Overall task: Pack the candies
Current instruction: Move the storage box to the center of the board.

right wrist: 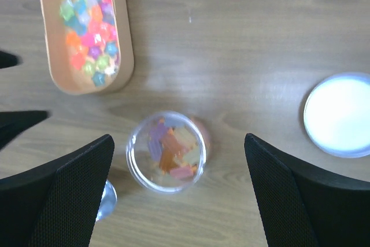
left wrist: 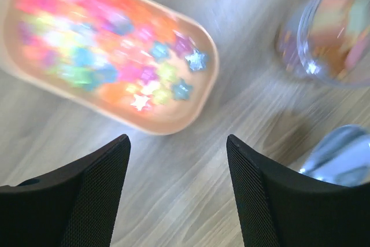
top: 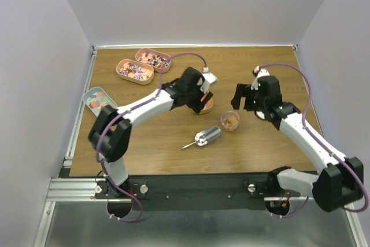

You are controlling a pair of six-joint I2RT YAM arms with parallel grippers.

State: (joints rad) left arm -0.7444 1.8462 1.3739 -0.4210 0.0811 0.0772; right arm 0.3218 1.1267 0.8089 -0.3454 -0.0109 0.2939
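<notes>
The candies (left wrist: 115,50) are tiny bright star shapes filling an oval peach tin (left wrist: 191,105). The tin also shows in the right wrist view (right wrist: 55,67) and, partly hidden, under my left gripper (top: 203,100) in the top view. A clear round cup (right wrist: 166,151) holds orange, pink and purple candy pieces; it stands to the tin's right (top: 230,121). My left gripper (left wrist: 178,143) is open and empty above bare wood beside the tin. My right gripper (right wrist: 178,143) is open and empty, hovering over the cup (left wrist: 332,33). A silver scoop (top: 205,137) lies in front of the cup.
Two oval tins of candies (top: 152,59) (top: 134,71) sit at the back left, and a pale blue tin (top: 99,100) sits at the left edge. A white round lid (right wrist: 341,114) lies right of the cup. The scoop's bowl (left wrist: 341,154) is next to my left gripper's right finger.
</notes>
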